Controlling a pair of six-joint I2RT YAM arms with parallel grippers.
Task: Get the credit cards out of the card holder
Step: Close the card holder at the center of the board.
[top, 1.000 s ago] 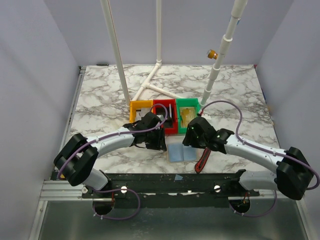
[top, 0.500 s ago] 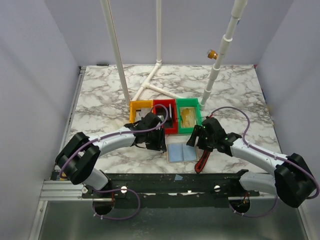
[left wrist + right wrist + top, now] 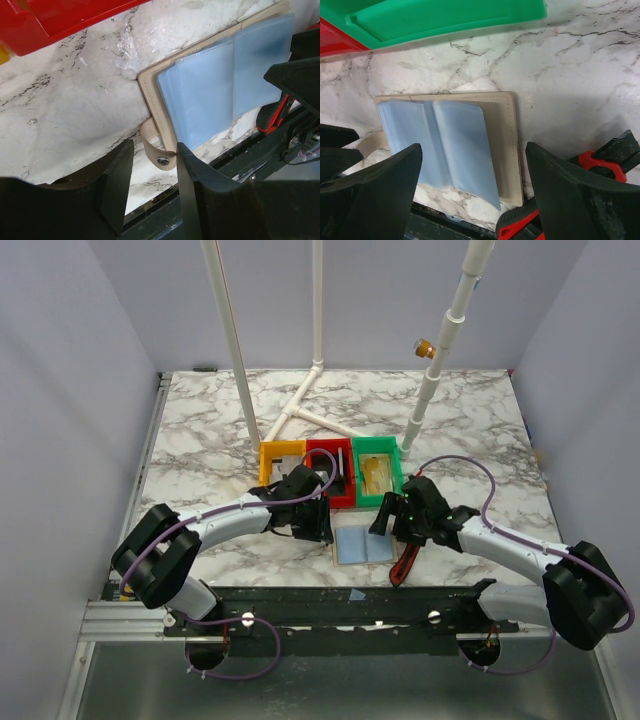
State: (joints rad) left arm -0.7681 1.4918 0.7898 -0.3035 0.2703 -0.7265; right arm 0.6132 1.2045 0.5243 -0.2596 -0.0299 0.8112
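Your card holder (image 3: 362,545) lies open and flat on the desk (image 3: 200,440), close to the near edge, between the two arms. Its long axis runs left to right along that edge, and its snap strap (image 3: 149,136) points towards the left arm. Your left hand (image 3: 154,152) is half spread and straddles that strap, probably to keep the holder from sliding, though I cannot tell if it presses down. Your right hand (image 3: 474,150) is spread wide above the blue sleeves (image 3: 440,140), placed to reach in. No card shows in them. A yellowish packet seems to lie in the green bin (image 3: 450,20)
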